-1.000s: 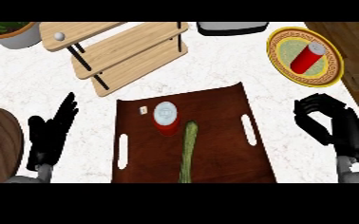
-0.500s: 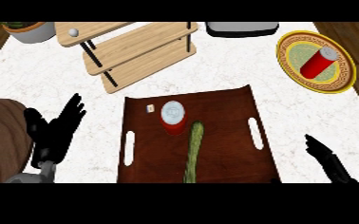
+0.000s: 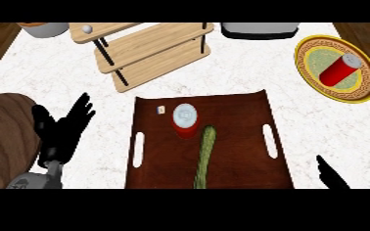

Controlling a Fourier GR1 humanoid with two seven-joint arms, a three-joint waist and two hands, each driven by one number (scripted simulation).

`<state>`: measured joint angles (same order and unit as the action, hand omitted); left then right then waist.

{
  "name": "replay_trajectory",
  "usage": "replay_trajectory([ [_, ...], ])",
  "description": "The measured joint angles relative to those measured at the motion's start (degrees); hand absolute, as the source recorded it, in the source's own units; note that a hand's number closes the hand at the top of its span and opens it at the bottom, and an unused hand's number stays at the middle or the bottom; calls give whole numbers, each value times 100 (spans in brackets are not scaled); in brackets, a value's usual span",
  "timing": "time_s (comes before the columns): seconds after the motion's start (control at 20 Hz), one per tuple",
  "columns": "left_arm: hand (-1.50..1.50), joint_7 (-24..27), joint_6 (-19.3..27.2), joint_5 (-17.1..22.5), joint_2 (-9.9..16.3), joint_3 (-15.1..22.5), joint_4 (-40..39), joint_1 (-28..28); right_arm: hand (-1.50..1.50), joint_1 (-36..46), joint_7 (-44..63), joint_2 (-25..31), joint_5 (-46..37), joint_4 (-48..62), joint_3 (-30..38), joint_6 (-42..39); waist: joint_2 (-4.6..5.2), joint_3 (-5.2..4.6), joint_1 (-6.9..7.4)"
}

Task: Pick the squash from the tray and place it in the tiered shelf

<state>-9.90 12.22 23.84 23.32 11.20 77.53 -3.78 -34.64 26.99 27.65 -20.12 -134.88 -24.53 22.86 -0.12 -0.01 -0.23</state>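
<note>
My right hand (image 3: 331, 175) has dropped to the view's lower corner, fingers unreadable, my left hand (image 3: 63, 127) rests open, and the squash (image 3: 204, 156) lies ungrasped on the tray (image 3: 277, 173), well short of the tiered shelf (image 3: 148, 49)

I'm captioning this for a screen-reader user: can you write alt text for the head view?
A long green squash lies on a dark brown tray beside a red can, untouched by either hand. A wooden tiered shelf stands beyond the tray; the left hand rests open at left, and the right hand barely shows at lower right.
</note>
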Motion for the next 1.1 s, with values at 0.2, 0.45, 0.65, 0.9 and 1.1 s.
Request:
replay_trajectory([
  [0.2, 0, -98, -42, -35, -16, 24, 0, -70, -150, 486, 1298, -87, -332, -4, -263, -49, 16, -5, 66],
  [0.45, 0, -154, -89, -75, -32, 21, -63, -160, -150, 1451, 2732, -302, -992, 240, -421, -253, 28, -9, 135],
  [0.65, 0, -139, -157, -87, -33, -15, -123, -198, -150, 2226, 3512, -752, -1844, 542, -703, -659, 25, -6, 168],
  [0.9, 0, -169, -88, -144, -110, -23, -74, -164, -150, 2983, 4016, -1509, -2461, 1164, -1019, -1125, 11, 1, 154],
  [1.1, 0, -230, -116, -138, -100, -74, -83, -156, -150, 3356, 4220, -2090, -2823, 1678, -1237, -1431, 3, 8, 124],
])
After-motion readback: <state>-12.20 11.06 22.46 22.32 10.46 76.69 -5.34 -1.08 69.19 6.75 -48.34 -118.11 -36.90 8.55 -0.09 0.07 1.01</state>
